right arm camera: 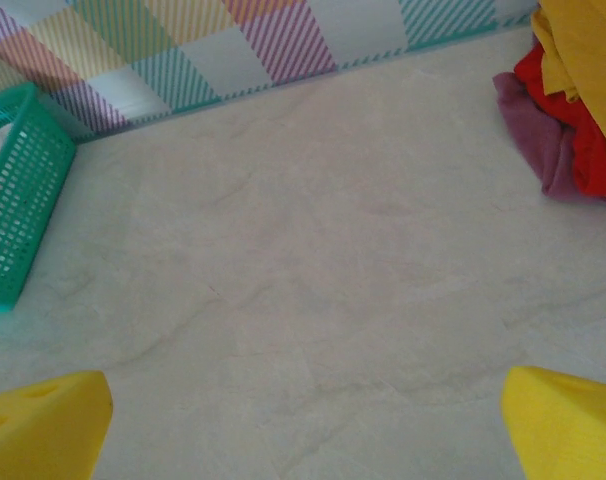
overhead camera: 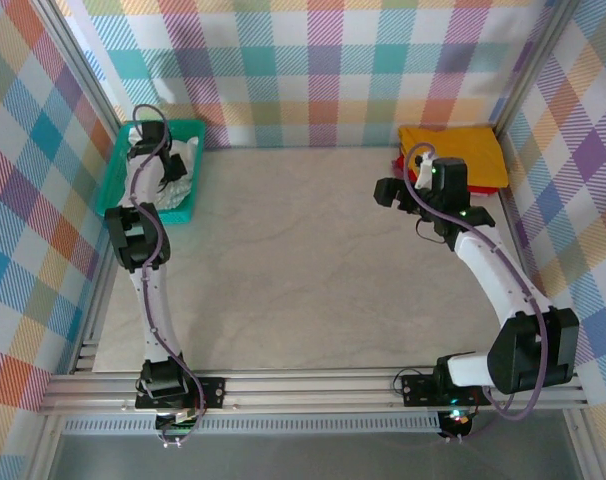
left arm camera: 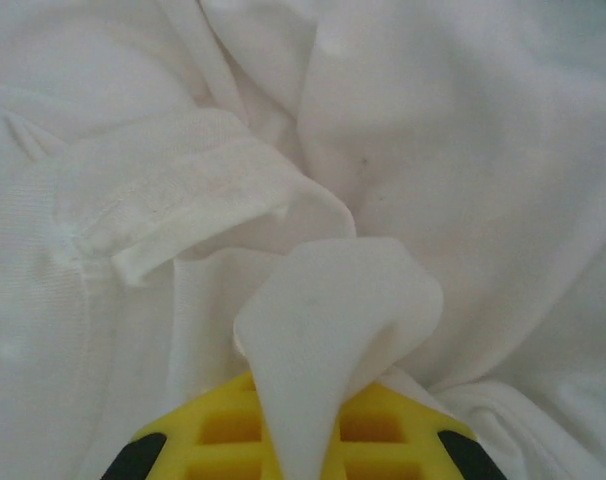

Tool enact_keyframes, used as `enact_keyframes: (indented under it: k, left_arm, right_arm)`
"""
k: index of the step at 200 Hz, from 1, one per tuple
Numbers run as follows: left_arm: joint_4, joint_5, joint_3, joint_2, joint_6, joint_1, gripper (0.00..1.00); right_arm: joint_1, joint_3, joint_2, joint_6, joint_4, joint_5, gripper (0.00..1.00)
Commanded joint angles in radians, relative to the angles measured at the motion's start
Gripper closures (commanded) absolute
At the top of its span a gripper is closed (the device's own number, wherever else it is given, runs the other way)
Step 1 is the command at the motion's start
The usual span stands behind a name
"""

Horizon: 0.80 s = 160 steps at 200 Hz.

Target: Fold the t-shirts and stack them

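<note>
Clenched jaws on the left gripper (left arm camera: 301, 440) are pinching a raised fold of the white t-shirt (left arm camera: 463, 150) — the cloth is poking up between the yellow fingers (left arm camera: 223, 435) and lying crumpled all around them. From above, that shirt is sitting inside the teal basket (overhead camera: 111, 175) at the far left corner of the table (overhead camera: 303, 270), with the left arm reaching down into it. The right gripper (right arm camera: 303, 425) is hanging with its jaws spread wide, holding nothing, over bare tabletop near the far right corner. Just beyond it, the yellow t-shirt (overhead camera: 458, 150) is lying on top of the red t-shirt (right arm camera: 588, 150) — a purplish cloth (right arm camera: 533, 125) is sticking out beside them.
</note>
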<state>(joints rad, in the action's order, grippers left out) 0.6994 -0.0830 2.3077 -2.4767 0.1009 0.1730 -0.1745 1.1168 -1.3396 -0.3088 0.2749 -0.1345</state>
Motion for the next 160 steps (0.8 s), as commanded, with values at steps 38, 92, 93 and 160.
enact_keyframes:
  k: [38,92,93,160]
  left_arm:
    - [-0.052,-0.084,0.011,0.497,-0.042,-0.054,1.00]
    - [-0.105,0.028,0.064,0.751,-0.082,-0.232,1.00]
    - [-0.106,0.031,0.066,0.754,-0.082,-0.236,1.00]
    - [-0.041,0.194,0.311,0.741,-0.118,-0.531,1.00]
  right_arm:
    - [-0.020,0.062,-0.012,-0.015,-0.004,-0.035,0.00]
    - [-0.025,0.094,-0.004,0.008,-0.013,-0.005,0.00]
    - [-0.025,0.095,-0.004,0.008,-0.014,-0.003,0.00]
    - [-0.025,0.077,0.044,-0.019,-0.015,0.096,0.00]
